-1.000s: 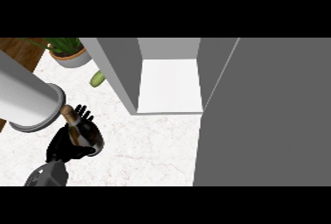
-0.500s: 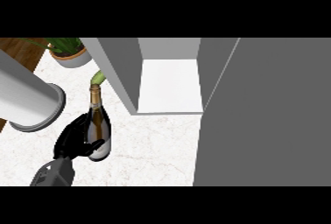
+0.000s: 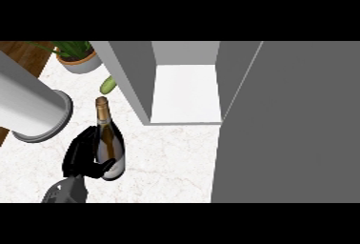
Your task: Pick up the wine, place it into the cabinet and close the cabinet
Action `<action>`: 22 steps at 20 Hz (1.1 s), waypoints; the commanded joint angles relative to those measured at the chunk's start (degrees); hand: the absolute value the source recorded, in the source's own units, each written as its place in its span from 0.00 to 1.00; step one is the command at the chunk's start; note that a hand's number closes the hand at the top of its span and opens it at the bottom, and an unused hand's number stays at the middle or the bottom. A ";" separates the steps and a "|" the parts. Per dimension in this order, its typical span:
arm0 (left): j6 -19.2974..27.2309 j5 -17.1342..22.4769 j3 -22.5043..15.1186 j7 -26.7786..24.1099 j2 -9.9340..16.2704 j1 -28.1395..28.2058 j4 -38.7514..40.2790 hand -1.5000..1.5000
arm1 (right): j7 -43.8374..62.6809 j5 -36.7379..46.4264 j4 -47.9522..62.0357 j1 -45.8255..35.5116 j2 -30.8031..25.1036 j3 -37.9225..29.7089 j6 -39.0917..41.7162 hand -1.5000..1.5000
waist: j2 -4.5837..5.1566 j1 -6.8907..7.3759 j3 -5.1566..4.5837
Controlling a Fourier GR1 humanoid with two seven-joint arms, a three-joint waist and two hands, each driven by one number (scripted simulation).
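Hand (image 3: 83, 156) round wine bottle (image 3: 109, 143) — cabinet (image 3: 184, 90) open

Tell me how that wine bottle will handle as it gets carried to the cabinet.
The wine bottle looks like glossy glass, so probably rigid, slippery and breakable. The hand curls round its wide lower body, leaving the long neck free; it may swing or tilt. Being round, it would likely roll if laid on the counter.

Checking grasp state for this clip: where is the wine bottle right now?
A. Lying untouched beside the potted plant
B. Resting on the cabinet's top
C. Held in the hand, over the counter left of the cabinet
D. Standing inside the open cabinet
C: the left hand has its fingers curled round the wine bottle, which is left of the open cabinet, not inside it.
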 commanded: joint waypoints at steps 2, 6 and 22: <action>2.07 2.72 1.74 -6.85 -3.38 6.61 -9.02 1.00 | 2.65 -4.42 -10.96 3.34 -1.09 -2.51 -0.04 0.00 | -0.26 0.62 0.08; 3.72 5.88 -6.00 -8.28 -4.85 10.23 -14.59 1.00 | 2.58 -1.35 -13.32 5.36 -0.70 1.15 -0.45 0.00 | -0.19 -0.18 0.02; 34.00 7.48 -32.80 13.13 -4.93 12.26 -48.73 1.00 | 3.36 -5.77 -10.34 2.81 -1.01 -4.35 1.29 0.00 | 0.02 -0.30 0.04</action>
